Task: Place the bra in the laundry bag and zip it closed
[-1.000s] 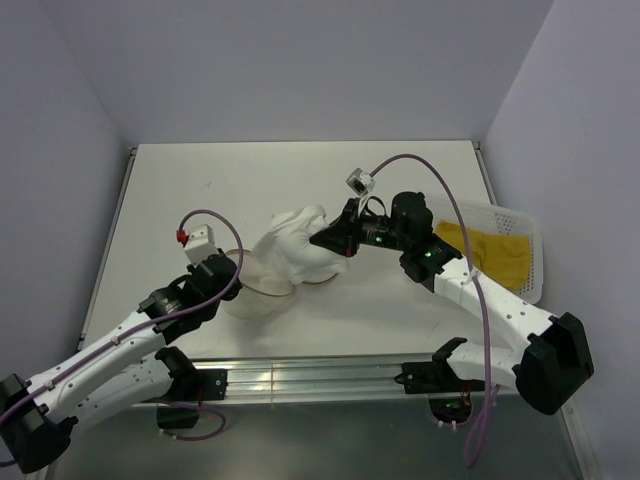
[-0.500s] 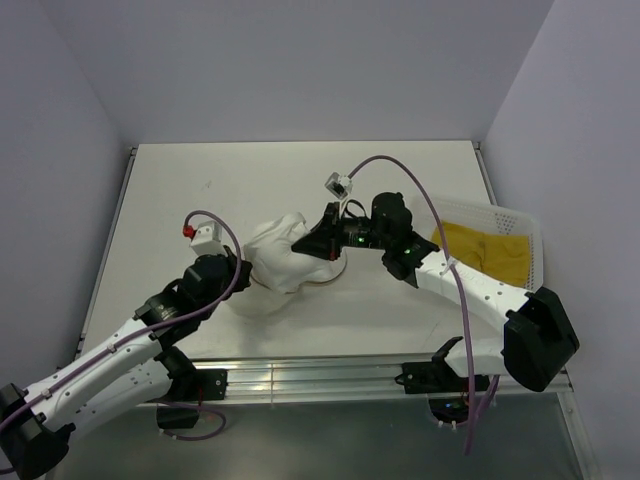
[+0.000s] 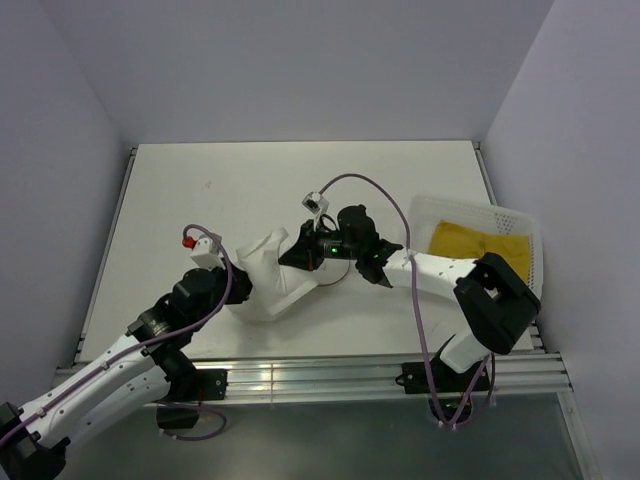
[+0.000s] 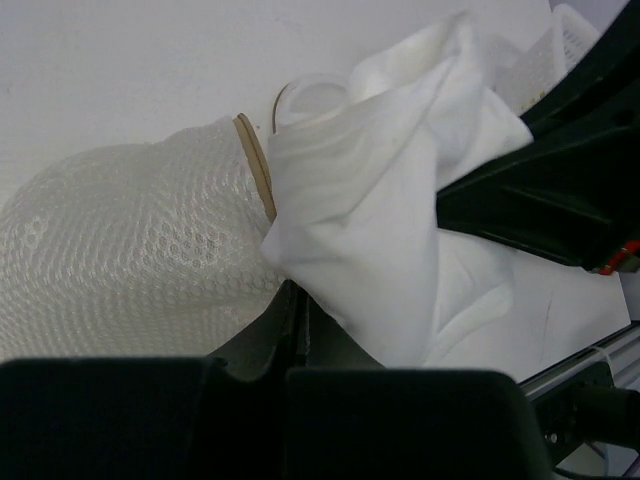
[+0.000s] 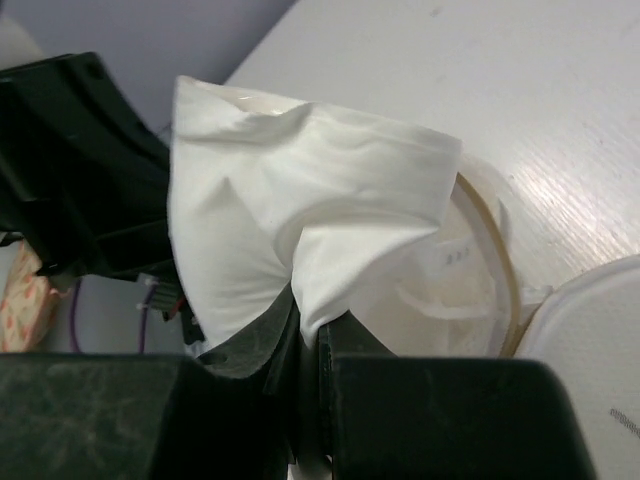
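The white mesh laundry bag lies crumpled mid-table between both grippers. My left gripper is shut on the bag's left edge; in the left wrist view the jaws pinch where the mesh meets smooth white fabric. My right gripper is shut on the white bra, seen pinched in the right wrist view. The mustard-yellow cloth lies in the white basket at the right, away from both grippers.
The basket sits at the table's right edge. Walls enclose the table on the left, back and right. The right arm's black body is close behind the bag in the left wrist view. A tan rim of the bag shows.
My right gripper has moved left and toward the left gripper, carrying the white bra with it. The bag is bunched more tightly between the two grippers.
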`<state>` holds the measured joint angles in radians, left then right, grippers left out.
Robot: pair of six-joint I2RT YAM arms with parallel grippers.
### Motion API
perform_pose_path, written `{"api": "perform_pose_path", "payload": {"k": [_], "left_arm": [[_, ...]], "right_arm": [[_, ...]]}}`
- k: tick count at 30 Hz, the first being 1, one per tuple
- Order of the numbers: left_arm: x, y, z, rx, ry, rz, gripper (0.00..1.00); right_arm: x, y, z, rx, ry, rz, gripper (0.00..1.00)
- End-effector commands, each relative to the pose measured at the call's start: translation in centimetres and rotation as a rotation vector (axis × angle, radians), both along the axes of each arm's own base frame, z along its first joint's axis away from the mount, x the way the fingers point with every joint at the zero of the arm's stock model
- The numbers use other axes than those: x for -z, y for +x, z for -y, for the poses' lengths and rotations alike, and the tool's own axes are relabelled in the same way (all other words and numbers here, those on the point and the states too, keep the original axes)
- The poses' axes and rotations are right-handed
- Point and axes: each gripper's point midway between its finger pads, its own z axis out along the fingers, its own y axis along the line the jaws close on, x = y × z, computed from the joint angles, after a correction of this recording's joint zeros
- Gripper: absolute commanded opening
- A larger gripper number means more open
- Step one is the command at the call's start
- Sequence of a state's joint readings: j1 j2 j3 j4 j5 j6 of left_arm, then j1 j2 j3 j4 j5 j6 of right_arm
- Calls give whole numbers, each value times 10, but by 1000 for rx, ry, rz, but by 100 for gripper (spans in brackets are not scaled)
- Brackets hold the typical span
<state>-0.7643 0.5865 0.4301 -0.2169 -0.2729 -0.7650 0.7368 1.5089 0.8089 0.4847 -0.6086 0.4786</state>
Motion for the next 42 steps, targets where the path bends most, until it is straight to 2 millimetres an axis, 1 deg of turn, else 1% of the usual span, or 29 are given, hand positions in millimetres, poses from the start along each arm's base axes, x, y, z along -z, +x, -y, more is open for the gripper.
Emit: {"api": "perform_pose_path", "payload": {"k": [1,4,5,6,7,8,9,10,12,16,17,18,20,21,22,23,25,26,27,28,29,30,31,34,37,38,39,41,42], "left_arm": [[-13,-6,10,42,-79,11,0],[-9,-10,1,21,-64,-4,0],[-5,-11,-3,5,-45,-18,0],[-5,-11,-6,-3,-39,-22,0],[-4,-12,-8,-11,-33,-27,0],[-5,-12,-11,-26,-29,-33,0],[0,-13,-13,-31,-14,-50,0],[-1,-14,-12,-25,-16,-51,0],[1,-13,-13,-33,-13,-58,0],[-1,-9,-12,-42,12,-65,0],[-4,-8,-10,-31,11,-52,0],[-7,-8,-7,-18,1,-43,0],[-17,-3,-3,-13,-17,-11,0],[-19,-2,-2,-12,-20,-2,0],[-26,1,1,-6,-29,15,0],[-29,3,4,3,-27,29,0],[-37,6,14,36,-40,44,0],[-46,10,19,50,-55,74,0],[-49,12,23,62,-56,83,0],[-46,14,27,72,-43,73,0],[-54,15,34,102,-53,91,0],[-56,15,39,123,-55,98,0],[-56,15,43,141,-53,99,0],[-60,13,46,167,-70,123,0],[-73,6,51,209,-132,174,0],[-73,3,52,219,-152,170,0],[-72,0,54,235,-165,167,0],[-62,-6,52,236,-186,139,0],[-57,-8,52,237,-191,124,0]], "right_arm": [[8,11,-11,47,-3,24,0],[15,23,-10,96,-43,26,0],[16,25,-8,105,-62,35,0],[16,26,-7,111,-71,44,0],[9,28,-5,123,-72,63,0],[7,33,-1,153,-86,92,0],[5,35,2,167,-105,99,0],[-3,38,6,180,-116,131,0],[-8,37,7,170,-121,153,0],[-4,37,13,156,-177,202,0],[-3,35,13,139,-188,215,0],[2,27,13,92,-203,209,0],[5,18,12,38,-227,255,0],[9,9,12,1,-244,251,0],[11,5,11,-20,-253,261,0],[13,-2,7,-44,-254,259,0],[19,-10,1,-72,-255,249,0],[22,-15,-3,-84,-257,244,0],[28,-15,-7,-85,-258,238,0],[29,-19,-10,-97,-247,220,0],[29,-19,-13,-101,-230,216,0],[33,-21,-16,-108,-224,199,0],[31,-22,-18,-109,-206,181,0],[30,-32,-24,-143,-170,153,0],[35,-27,-26,-83,-167,113,0],[38,-14,-24,-4,-178,113,0],[43,-7,-22,46,-190,93,0],[41,8,-21,156,-179,49,0],[44,23,-16,254,-190,36,0]]}}
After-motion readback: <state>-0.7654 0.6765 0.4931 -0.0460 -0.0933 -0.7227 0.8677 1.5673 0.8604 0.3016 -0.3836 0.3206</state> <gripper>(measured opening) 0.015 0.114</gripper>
